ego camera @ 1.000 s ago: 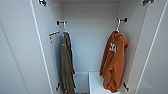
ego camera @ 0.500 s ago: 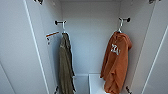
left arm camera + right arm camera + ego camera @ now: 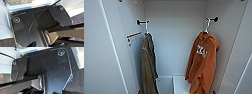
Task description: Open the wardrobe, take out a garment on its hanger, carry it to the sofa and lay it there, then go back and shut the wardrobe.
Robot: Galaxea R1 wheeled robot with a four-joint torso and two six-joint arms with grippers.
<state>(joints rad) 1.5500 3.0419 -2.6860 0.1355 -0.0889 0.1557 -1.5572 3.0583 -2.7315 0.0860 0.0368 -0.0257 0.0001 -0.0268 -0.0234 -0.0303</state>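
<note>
The wardrobe (image 3: 174,47) stands open, its white interior facing the head camera and its doors swung out to either side. On the right inner wall the orange hooded sweatshirt (image 3: 202,62) hangs from a white hanger (image 3: 207,26), whose hook rides a short dark peg (image 3: 212,19). On the left wall an olive-green garment (image 3: 148,67) hangs from its own white hanger on a matching peg (image 3: 141,22), with a paper tag (image 3: 132,37) stuck to the wall just beside it. A low white box (image 3: 180,83) sits at the bottom between the two garments.

The sweatshirt looks soft, limp and light; grabbing the cloth would likely let it slide off. The stiff hanger, near the base of its hook just above the collar, seems the better hold, lifted up and off the peg.

Both wrist views show the robot's dark plate and floor; I cannot tell whether either end effector is open or closed.

Compared with a second ago, the whole wardrobe interior sits larger in the head view, so the camera has edged closer; the garments hang as they did.
</note>
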